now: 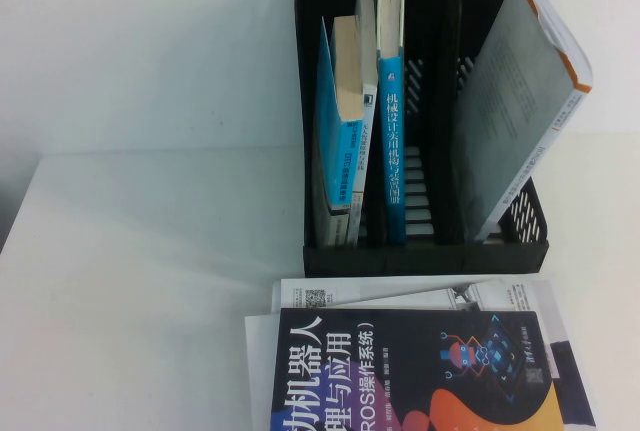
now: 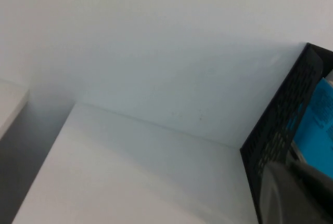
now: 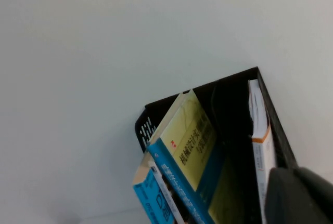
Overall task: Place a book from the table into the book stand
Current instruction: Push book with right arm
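Lying near the book stand (image 1: 420, 251), the book (image 1: 420, 371); both claws' grip unclear

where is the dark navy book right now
In the high view the navy book lies flat on the table, right of centre at the near edge, atop white books just in front of the black book stand; neither gripper shows there.

My high camera looks down on the table (image 1: 150, 281); both wrist cameras sit high, facing the wall, sharing the book stand (image 1: 420, 251) (image 2: 276, 141) (image 3: 234, 99).
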`<state>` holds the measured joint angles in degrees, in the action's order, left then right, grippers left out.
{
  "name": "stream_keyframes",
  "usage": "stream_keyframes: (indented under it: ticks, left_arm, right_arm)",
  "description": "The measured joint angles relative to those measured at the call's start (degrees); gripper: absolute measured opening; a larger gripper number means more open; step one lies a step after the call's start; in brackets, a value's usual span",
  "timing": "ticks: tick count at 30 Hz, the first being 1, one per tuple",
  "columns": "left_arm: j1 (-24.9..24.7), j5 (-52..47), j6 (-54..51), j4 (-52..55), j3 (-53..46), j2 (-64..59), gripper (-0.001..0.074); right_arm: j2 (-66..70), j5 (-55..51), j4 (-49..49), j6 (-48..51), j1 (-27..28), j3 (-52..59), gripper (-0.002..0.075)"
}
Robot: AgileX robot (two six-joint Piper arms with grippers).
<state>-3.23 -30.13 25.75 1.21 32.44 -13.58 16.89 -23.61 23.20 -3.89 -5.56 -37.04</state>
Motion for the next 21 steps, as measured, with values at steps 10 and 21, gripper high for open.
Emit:
stream_keyframes:
  ticks: [10, 21]
  left_arm:
    - [0.0, -6.37, 0.0, -5.23, 0.0, -0.15, -0.0003]
    - [0.0, -14.4, -1.51, -10.94, 0.0, -2.12, -0.0003]
  right_arm:
    - [5.01, 0.0, 2.05, 6.95, 0.0, 0.0, -0.0005]
    - [26.59, -1.5, 0.59, 19.84, -6.61, 0.0, -0.0005]
